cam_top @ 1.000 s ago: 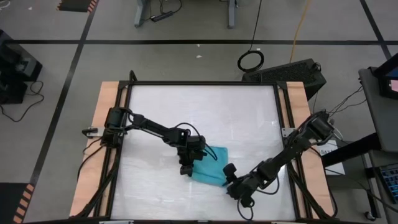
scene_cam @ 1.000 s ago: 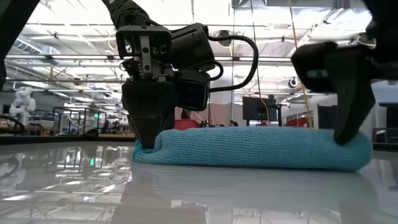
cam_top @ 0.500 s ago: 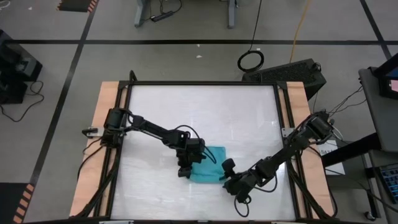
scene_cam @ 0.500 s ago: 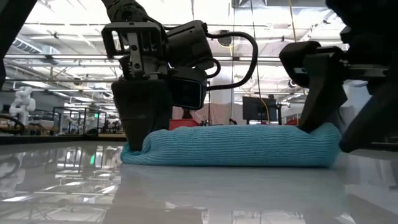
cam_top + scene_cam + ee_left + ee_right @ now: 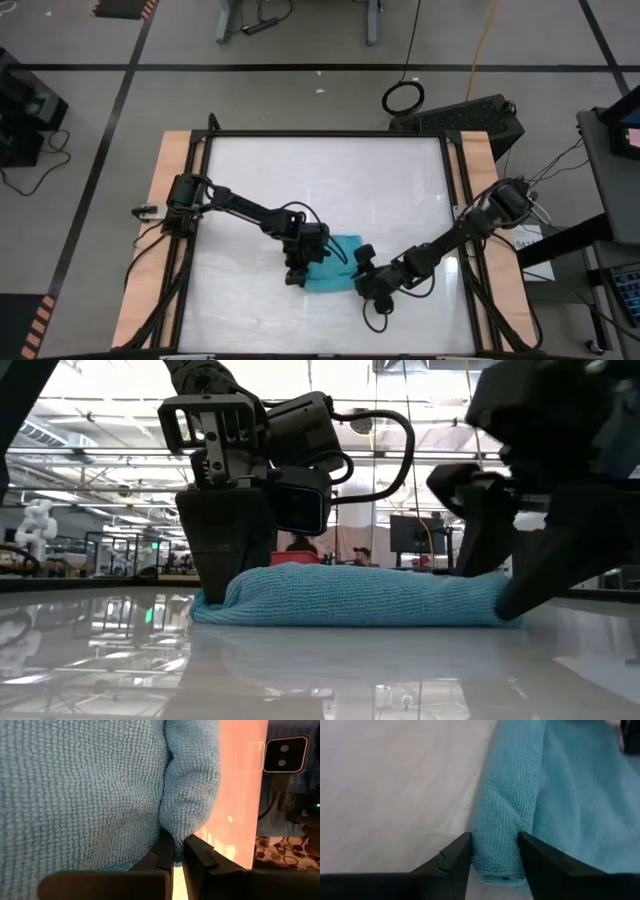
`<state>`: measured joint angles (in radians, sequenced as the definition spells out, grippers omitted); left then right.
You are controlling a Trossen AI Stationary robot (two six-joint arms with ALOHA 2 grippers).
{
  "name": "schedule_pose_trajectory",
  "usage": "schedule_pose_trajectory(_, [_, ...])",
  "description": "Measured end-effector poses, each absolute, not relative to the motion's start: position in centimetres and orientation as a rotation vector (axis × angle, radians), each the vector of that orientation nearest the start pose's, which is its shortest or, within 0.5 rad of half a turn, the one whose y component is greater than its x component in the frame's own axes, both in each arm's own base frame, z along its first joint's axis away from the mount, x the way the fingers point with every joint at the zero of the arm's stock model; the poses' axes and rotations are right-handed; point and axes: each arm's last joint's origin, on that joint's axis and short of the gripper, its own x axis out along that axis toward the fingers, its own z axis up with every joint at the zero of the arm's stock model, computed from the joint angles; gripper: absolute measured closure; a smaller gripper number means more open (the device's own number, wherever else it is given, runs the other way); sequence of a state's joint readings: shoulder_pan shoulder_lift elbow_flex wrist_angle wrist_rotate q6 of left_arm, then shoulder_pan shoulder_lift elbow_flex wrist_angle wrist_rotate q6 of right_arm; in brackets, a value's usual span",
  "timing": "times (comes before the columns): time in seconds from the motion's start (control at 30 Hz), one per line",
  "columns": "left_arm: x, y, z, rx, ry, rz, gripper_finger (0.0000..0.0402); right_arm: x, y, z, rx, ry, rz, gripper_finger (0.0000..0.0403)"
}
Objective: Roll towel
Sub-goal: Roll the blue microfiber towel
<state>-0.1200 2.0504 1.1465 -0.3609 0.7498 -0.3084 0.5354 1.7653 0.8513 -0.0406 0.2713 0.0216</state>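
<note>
The towel (image 5: 331,266) lies partly rolled on the table (image 5: 300,180), toward its near middle. The left gripper (image 5: 297,272) pinches the roll's left end; the right gripper (image 5: 362,272) straddles its right end.

The white table (image 5: 330,180) stretches well away from both tools toward its far edge, with bare wooden strips (image 5: 168,200) running down its sides, one just beyond each arm's base. On the grey floor past the table's far edge, well apart from the tools, lie a black coiled cable (image 5: 403,97) and a dark box (image 5: 470,118). Black tape lines (image 5: 300,67) cross that floor. Level across the table, behind the tools, a workshop hall shows, with a white humanoid figure (image 5: 35,525) far off to one side.
</note>
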Motion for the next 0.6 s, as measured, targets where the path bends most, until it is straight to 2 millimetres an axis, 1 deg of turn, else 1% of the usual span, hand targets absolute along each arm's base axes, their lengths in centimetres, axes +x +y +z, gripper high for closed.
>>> schedule_pose_trajectory(0.1, [36.1, -6.4, 10.4, -0.649, 1.344, -0.564, 0.0379, 28.4, 15.5, 12.2, -0.292, 0.910, 0.208, 0.0269])
schedule_pose_trajectory(0.2, [36.0, -6.3, 11.2, -0.640, 1.326, -0.570, 0.0366, 28.6, 15.5, 11.7, -0.239, 0.926, 0.193, 0.0307])
schedule_pose_trajectory(0.27, [35.8, -6.3, 12.0, -0.626, 1.315, -0.564, 0.0347, 28.7, 15.5, 11.5, -0.210, 0.929, 0.188, 0.0339])
schedule_pose_trajectory(0.37, [35.6, -6.3, 13.3, -0.569, 1.279, -0.566, 0.0307, 28.7, 15.5, 11.5, -0.187, 0.933, 0.190, 0.0384])
schedule_pose_trajectory(0.43, [35.3, -6.4, 14.1, -0.522, 1.267, -0.568, 0.0277, 28.7, 15.5, 11.7, -0.160, 0.934, 0.197, 0.0392])
schedule_pose_trajectory(0.53, [34.9, -6.7, 15.1, -0.453, 1.249, -0.568, 0.0237, 28.8, 15.4, 11.6, -0.113, 0.942, 0.186, 0.0386])
schedule_pose_trajectory(0.6, [34.6, -6.8, 15.6, -0.410, 1.249, -0.551, 0.0217, 28.8, 15.3, 11.6, -0.089, 0.949, 0.192, 0.0387])
